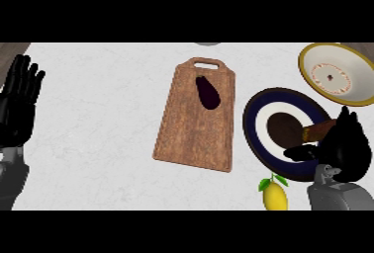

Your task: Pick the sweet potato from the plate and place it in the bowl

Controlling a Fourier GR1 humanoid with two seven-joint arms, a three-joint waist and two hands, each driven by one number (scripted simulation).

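Observation:
A brown sweet potato (315, 129) lies on the dark blue and white plate (257, 129) at the right. My right hand (345, 146) sits over the plate's right side, its fingers and thumb curled round the potato's right end, hiding part of it. The bowl (320, 60), cream inside with a yellow rim, stands at the far right behind the plate. My left hand (18, 104) rests open at the left edge, fingers up.
A wooden cutting board (191, 133) with a dark eggplant (208, 92) on it lies in the middle. A yellow lemon (274, 195) with green leaves sits in front of the plate, next to my right forearm.

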